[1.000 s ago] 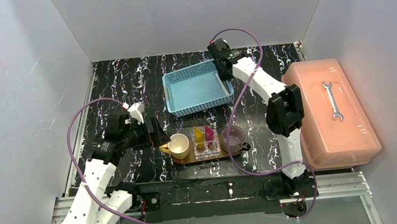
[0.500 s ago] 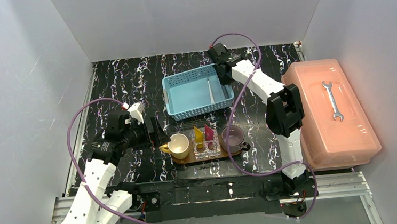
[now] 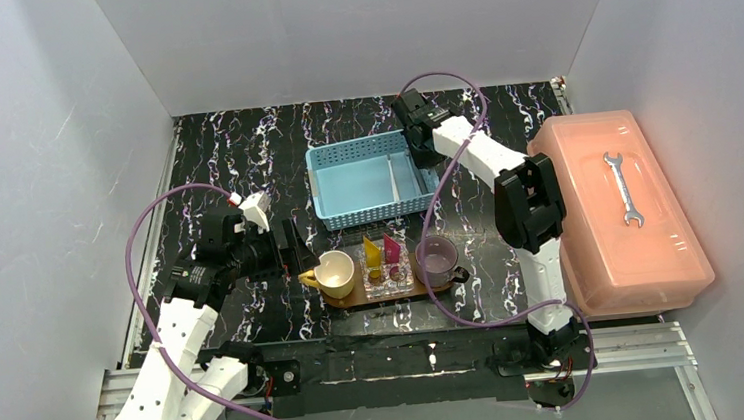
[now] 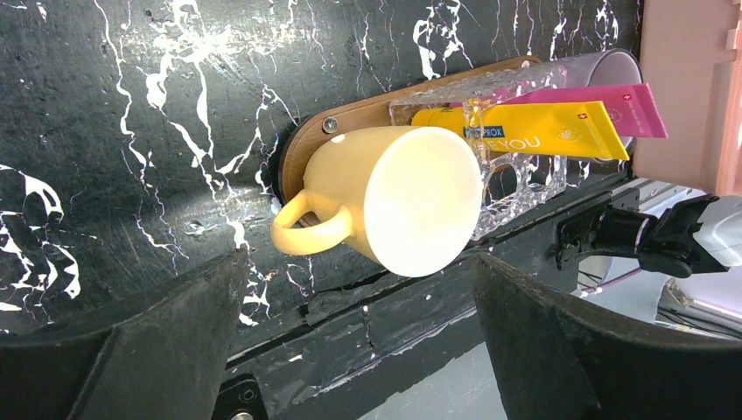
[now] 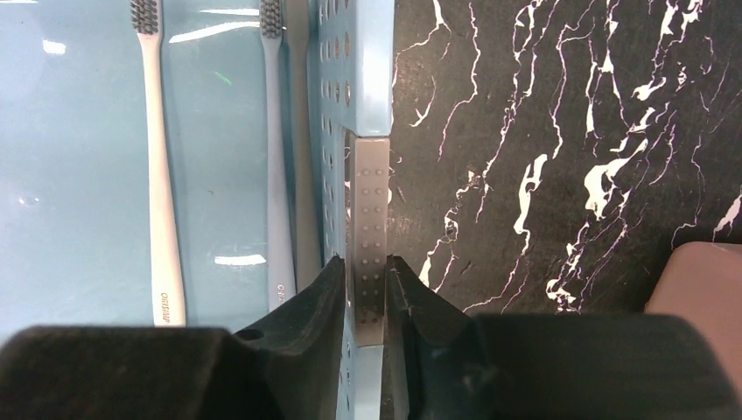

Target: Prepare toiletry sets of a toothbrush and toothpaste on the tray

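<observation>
Change (top view): light-blue basket (image 3: 363, 214) swung round a little since a second ago. Was skewed, now lies with its long side nearly parallel to the tray (image 4: 350, 129). Brushes slid inside it.
Right gripper (image 5: 367, 271): jaws loosening on the basket wall at the 3 o'clock side, near the 2 o'clock corner. One finger inside, one outside (perforated rim between them in the wrist view).
Toothbrushes (image 5: 162, 175): three, flat on the basket floor, side by side along that wall. None grasped.
Left gripper (image 4: 359, 262): jaws released, spread wide, empty. Parked at 9 o'clock of the tray, just beside the yellow cup (image 4: 411, 201), unmoved.
Tray: on the bench at 6 o'clock of the basket. Carries the yellow cup, a clear holder (image 4: 512, 179) and a purple cup (image 3: 437, 258).
Toothpaste: yellow tube (image 4: 534, 131) and pink tube (image 4: 604, 96) already in the clear holder, between the cups.
Meaning: probably a repositioning of the basket to bring the brushes within easier reach. No brush on the tray yet, so the sets look half done.
</observation>
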You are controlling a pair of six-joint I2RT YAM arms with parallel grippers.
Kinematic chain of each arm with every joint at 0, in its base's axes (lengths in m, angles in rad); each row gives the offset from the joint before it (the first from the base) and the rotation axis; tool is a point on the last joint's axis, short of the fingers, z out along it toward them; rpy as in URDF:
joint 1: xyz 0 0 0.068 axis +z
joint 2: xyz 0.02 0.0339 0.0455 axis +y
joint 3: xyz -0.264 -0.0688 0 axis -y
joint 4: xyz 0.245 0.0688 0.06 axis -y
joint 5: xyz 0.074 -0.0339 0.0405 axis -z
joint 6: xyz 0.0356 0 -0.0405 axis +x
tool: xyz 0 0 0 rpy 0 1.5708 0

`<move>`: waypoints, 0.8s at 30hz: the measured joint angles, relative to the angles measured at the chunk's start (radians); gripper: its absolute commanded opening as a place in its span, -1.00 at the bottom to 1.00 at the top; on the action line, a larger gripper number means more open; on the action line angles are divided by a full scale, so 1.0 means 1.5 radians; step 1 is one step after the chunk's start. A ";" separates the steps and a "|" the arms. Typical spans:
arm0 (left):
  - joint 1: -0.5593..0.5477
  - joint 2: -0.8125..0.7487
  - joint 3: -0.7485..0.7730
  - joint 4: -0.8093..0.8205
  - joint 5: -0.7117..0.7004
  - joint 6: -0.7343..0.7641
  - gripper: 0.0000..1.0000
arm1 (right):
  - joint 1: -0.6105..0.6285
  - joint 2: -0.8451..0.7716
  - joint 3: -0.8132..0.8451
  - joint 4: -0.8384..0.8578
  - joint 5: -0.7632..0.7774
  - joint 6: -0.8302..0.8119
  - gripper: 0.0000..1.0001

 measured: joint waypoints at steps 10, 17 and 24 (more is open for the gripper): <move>0.000 0.001 0.000 0.000 0.000 0.000 0.97 | 0.000 0.003 0.035 -0.005 0.004 -0.006 0.08; 0.000 0.003 0.000 0.000 0.000 0.000 0.97 | 0.000 0.003 0.084 -0.004 -0.002 -0.010 0.08; 0.000 0.013 0.000 0.000 0.000 0.000 0.97 | 0.008 0.003 0.087 -0.004 -0.047 -0.007 0.10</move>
